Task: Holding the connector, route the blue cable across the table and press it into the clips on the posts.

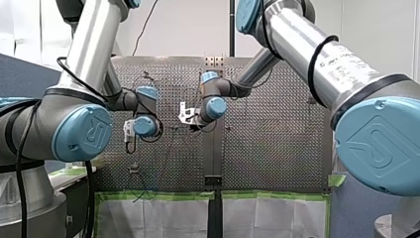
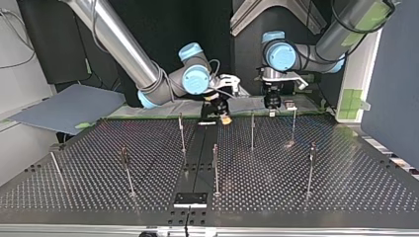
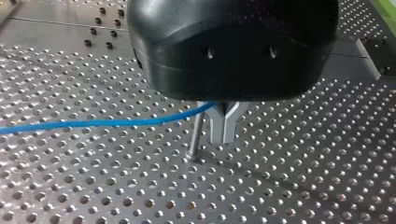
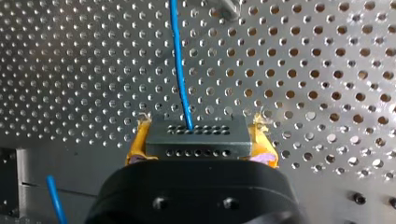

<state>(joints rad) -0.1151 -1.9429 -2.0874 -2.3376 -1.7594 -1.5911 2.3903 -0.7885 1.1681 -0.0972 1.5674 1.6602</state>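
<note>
1. The perforated table [image 2: 346, 177] fills the room's middle, with thin upright posts [image 2: 252, 131] scattered across it.
2. The right arm [image 2: 123, 49] comes in at the top view's left and the left arm [image 2: 341, 34] at its right. Both reach down to the table's far edge in that view, their wrists near each other.
3. The left gripper [image 3: 224, 128] is black, and its metal fingers [image 3: 217, 126] are pressed together low over the table, pinching the blue cable. One post [image 3: 196, 135] stands just beside them.
4. The right gripper [image 4: 200, 135] has its yellow pads [image 4: 137, 142] clamped on either side of a black connector [image 4: 198, 142], a small block with rows of holes in its face.
5. The blue cable [image 4: 180, 70] leaves the connector's face and runs straight ahead of the right gripper over the table. In the left wrist view it stretches sideways from the left gripper's fingers, above the perforated surface.
</note>
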